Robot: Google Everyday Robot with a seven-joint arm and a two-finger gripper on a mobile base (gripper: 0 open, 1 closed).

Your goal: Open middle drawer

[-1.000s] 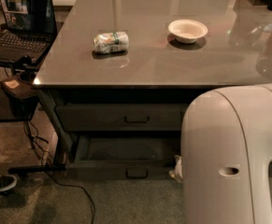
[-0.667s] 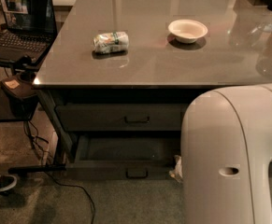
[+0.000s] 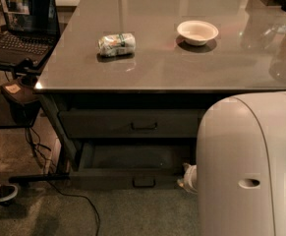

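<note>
Comparing with a second ago, only the arm is seen moved, slightly to the right: the middle drawer (image 3: pixel 135 157) lies pulled out under the closed upper drawer (image 3: pixel 108 124), so opening is judged done. The gripper (image 3: pixel 188 177) is glimpsed by its right end; its state cannot be told.

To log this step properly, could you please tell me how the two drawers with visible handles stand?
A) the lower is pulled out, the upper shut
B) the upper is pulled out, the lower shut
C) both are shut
A: the middle drawer, the lower one, shows its bare interior, while the upper drawer sits flush; the gripper is at the open drawer's right front corner.
</note>
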